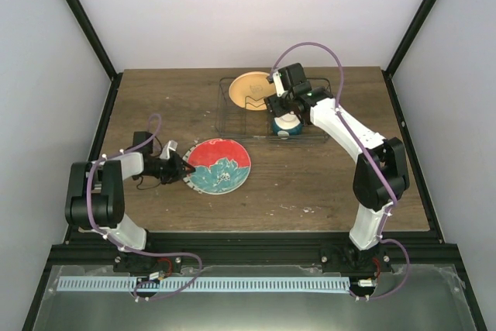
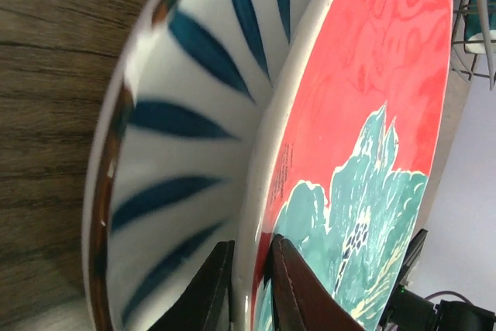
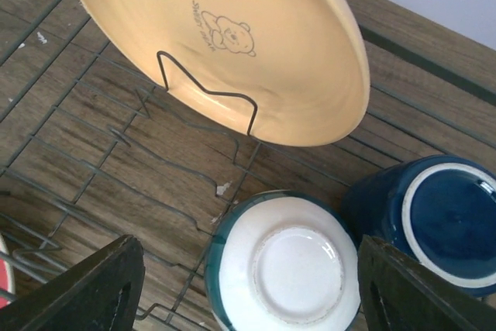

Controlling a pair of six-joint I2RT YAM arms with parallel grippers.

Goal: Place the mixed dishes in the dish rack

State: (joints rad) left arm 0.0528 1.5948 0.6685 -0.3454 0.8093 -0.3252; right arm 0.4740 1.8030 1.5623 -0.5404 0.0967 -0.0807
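Note:
The red-and-teal floral plate [image 1: 219,165] lies on the table left of centre. My left gripper [image 1: 182,170] is shut on its left rim. In the left wrist view both fingers [image 2: 298,292] press the white rim, with the floral face [image 2: 372,114] on one side and a separate blue-striped plate [image 2: 178,153] on the other. The dish rack [image 1: 225,114] holds the orange-yellow plate [image 3: 232,36] leaning on a divider, an upturned cream-white bowl [image 3: 291,269] and the dark blue mug [image 3: 442,215]. My right gripper [image 3: 249,277] hangs open above the bowl, touching nothing.
The wooden table [image 1: 333,184] has black frame posts at its corners and white walls around it. The rack's grey wires [image 3: 116,125] lie under my right gripper. A corner of the rack [image 2: 473,36] shows past the floral plate.

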